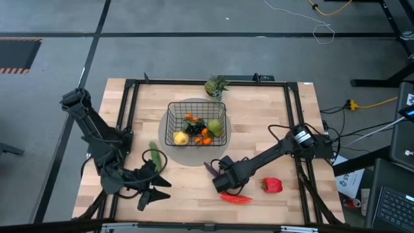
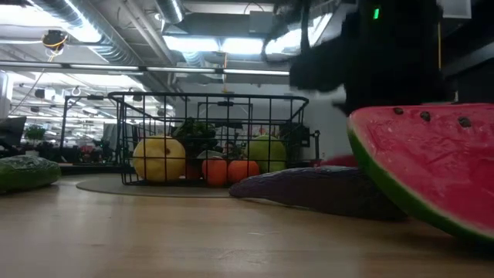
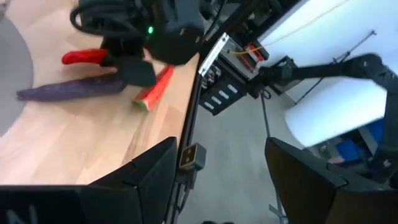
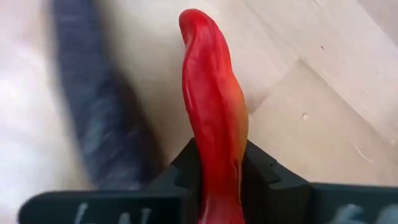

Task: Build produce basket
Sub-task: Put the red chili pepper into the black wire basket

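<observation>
Red chili between right jaws, near eggplant

The watermelon slice runs off the low view's right edge; the eggplant is blurred in the right wrist view.

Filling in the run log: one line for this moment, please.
right gripper shut on red chili | purple eggplant on table | left gripper open, idle | basket part-filled
</observation>
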`<state>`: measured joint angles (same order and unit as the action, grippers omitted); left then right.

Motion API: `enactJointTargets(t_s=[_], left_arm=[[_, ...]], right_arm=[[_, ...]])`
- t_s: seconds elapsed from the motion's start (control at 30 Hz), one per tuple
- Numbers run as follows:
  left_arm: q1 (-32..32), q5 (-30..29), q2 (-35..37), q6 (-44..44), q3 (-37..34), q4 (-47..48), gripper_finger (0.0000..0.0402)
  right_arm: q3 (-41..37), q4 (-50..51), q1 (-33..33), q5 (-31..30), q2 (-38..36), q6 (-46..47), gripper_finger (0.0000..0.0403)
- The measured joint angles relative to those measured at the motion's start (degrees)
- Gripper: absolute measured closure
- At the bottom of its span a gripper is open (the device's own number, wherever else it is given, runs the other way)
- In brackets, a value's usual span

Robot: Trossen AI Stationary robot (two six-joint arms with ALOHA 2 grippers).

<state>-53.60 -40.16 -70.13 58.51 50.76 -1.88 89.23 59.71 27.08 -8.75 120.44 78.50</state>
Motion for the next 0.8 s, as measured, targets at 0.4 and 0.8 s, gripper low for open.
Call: enactJointTargets(t_s=[0.4,0.8], left_arm=[[-1.59,0.49,-6.46,8.94,0.0,0.05,0.0162],[-1.35,0.77,-8.37,11.94,0.0,-0.36,0.0162]], right_arm=[[28.19,13.55,6.59,-20.31,-0.29,-8.86,0.0339],[45.06,13.88,3.91,-48.71,-0.33,-34.69,0.0329]])
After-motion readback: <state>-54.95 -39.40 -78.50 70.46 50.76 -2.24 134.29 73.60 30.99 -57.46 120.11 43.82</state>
